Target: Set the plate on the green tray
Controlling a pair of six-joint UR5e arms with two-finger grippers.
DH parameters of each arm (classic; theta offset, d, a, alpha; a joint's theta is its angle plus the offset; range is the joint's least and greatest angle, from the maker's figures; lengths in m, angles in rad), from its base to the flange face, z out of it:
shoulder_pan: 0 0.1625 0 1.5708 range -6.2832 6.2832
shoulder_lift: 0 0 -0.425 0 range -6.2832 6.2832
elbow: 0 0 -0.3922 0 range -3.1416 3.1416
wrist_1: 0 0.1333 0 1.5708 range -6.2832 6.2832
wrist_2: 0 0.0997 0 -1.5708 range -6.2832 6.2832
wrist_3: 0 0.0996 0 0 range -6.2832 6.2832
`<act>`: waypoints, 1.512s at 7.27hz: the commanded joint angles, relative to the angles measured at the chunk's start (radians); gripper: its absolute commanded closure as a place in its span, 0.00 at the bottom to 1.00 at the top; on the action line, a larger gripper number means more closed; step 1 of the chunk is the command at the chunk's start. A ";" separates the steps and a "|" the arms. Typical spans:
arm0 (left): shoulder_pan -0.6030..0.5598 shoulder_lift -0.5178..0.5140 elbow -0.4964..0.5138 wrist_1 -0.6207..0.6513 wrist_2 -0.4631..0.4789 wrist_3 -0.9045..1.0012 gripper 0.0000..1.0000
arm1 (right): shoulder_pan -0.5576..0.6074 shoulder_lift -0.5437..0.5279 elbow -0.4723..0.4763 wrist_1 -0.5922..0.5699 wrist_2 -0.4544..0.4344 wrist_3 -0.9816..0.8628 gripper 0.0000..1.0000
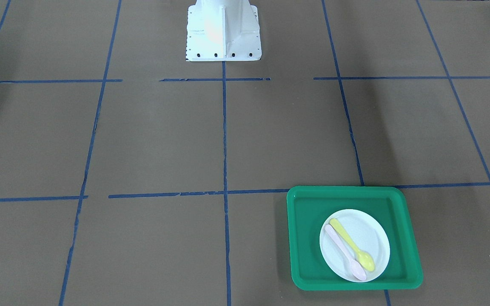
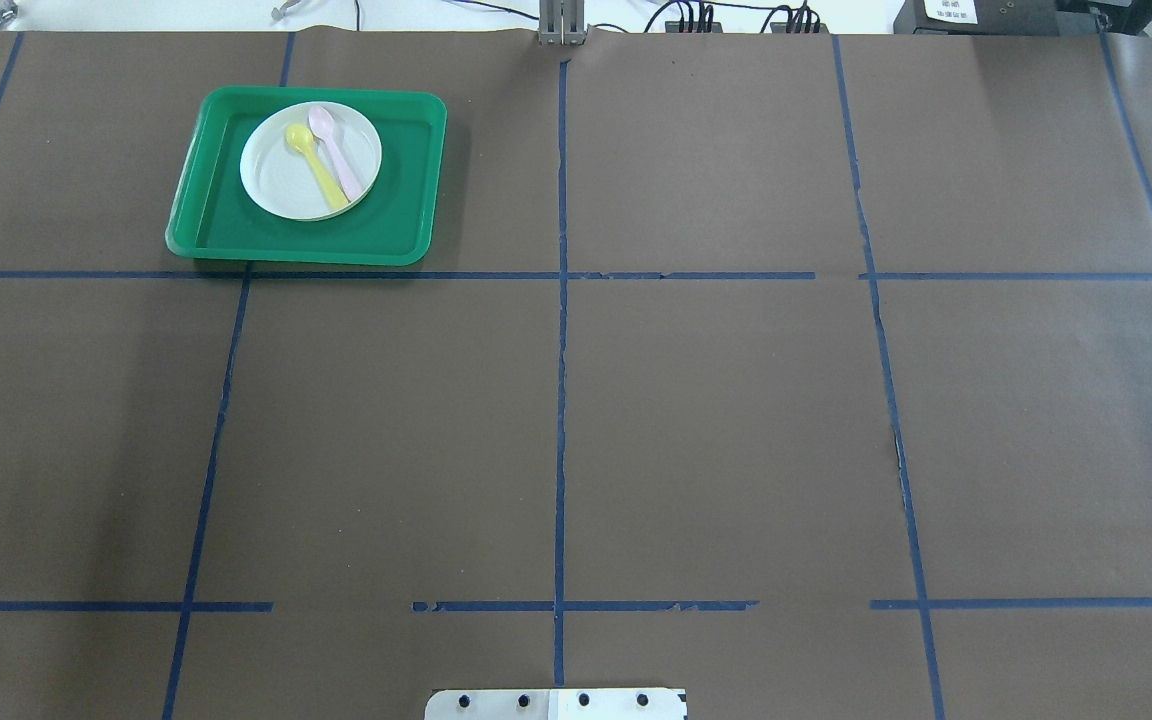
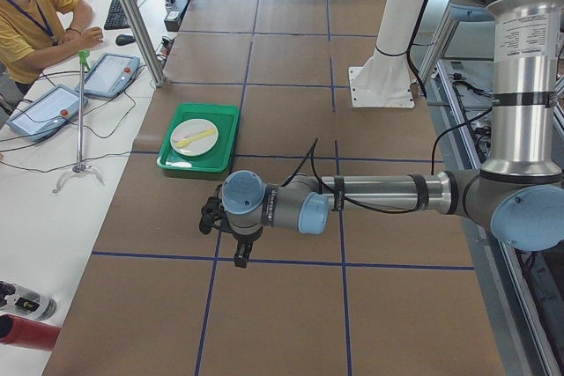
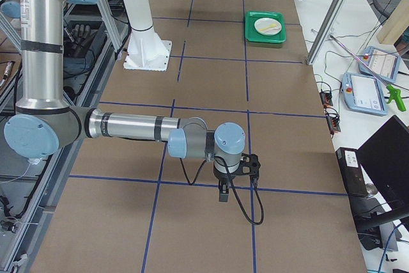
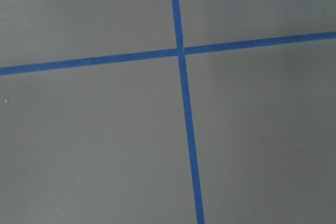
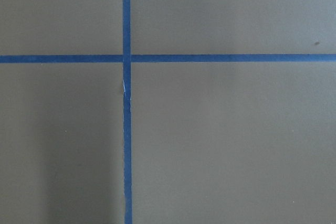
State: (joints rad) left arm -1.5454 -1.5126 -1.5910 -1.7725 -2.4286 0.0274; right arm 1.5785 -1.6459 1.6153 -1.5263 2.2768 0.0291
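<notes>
The small white plate (image 1: 377,240) lies inside the green tray (image 1: 309,238), toward its operator-side right part, with a yellow spoon (image 1: 351,244) and a pale pink spoon (image 1: 342,250) on it. In the overhead view the plate (image 2: 276,175) and tray (image 2: 406,190) are at the far left. They also show in the left side view (image 3: 220,143) and the right side view (image 4: 251,33). My left gripper (image 3: 238,257) hangs high over bare table, well short of the tray. My right gripper (image 4: 222,195) hangs far from it. I cannot tell whether either is open or shut.
Brown paper with blue tape lines covers the table (image 2: 716,420). The white robot base (image 1: 223,34) stands at the robot's edge. In the left side view an operator (image 3: 35,15), tablets (image 3: 110,75) and a metal post (image 3: 132,15) are beyond the table's far side.
</notes>
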 commanded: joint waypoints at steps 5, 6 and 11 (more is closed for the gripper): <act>-0.105 0.056 -0.102 0.046 0.006 0.008 0.00 | 0.000 0.001 0.000 0.000 0.000 0.000 0.00; -0.120 0.058 -0.147 0.108 0.006 0.009 0.00 | 0.000 0.000 0.000 0.000 0.000 0.000 0.00; -0.165 0.061 -0.190 0.142 0.016 0.009 0.00 | 0.000 0.000 0.000 0.000 0.000 0.000 0.00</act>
State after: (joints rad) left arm -1.7064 -1.4565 -1.7729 -1.6338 -2.4133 0.0368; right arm 1.5785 -1.6459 1.6153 -1.5263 2.2764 0.0291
